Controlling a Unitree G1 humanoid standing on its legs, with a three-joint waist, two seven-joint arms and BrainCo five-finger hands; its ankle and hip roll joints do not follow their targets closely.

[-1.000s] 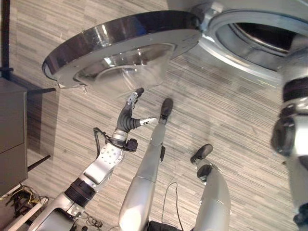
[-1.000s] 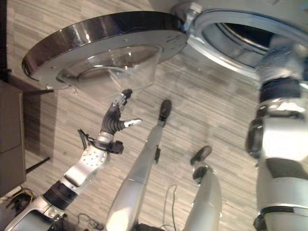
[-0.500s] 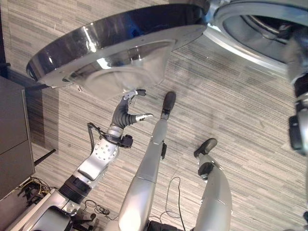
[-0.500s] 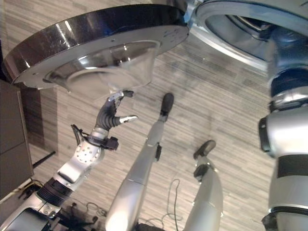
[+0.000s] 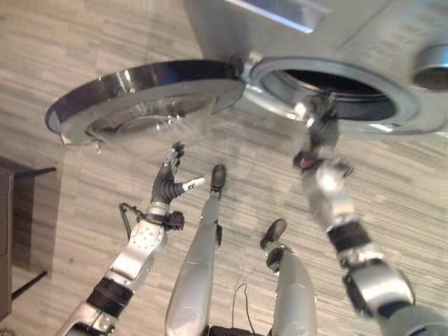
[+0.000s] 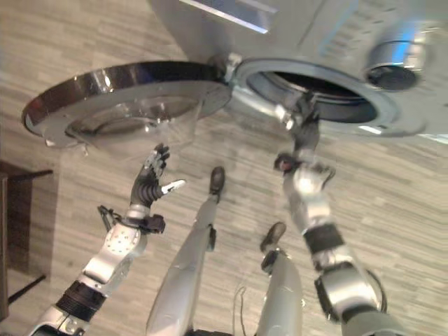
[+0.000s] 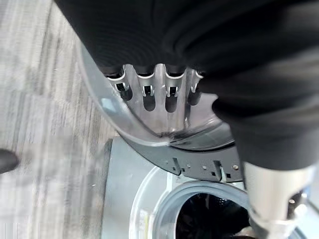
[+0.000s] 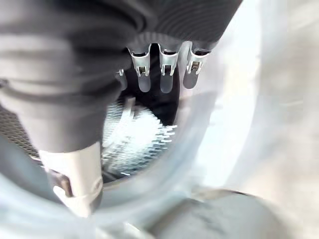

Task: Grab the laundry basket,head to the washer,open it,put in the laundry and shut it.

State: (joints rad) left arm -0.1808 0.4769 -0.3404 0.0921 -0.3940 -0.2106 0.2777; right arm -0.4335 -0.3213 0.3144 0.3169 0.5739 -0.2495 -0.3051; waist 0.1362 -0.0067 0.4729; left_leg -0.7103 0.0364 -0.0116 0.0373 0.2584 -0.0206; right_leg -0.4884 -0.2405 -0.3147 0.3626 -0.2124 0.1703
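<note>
The washer's round door (image 5: 126,87) stands swung wide to the left, its clear glass bowl (image 5: 150,119) facing down toward me. My left hand (image 5: 166,183) is raised just under that bowl, open, its fingers (image 7: 149,92) straight and close to the glass. The washer's opening (image 5: 336,87) is dark inside. My right hand (image 5: 320,133) is at the lower rim of the opening, open. Its fingers (image 8: 162,74) point straight into the perforated drum (image 8: 134,139). Neither hand holds anything.
A dark cabinet (image 5: 5,238) stands at the far left on the wood-look floor (image 5: 84,42). The washer's front panel carries a drawer (image 5: 276,10) and a round dial (image 6: 392,56) above the opening.
The whole picture has shifted, so the camera moved. My right arm has drawn back, and its hand now shows at the opening's lower rim. My left hand stays under the door's glass.
</note>
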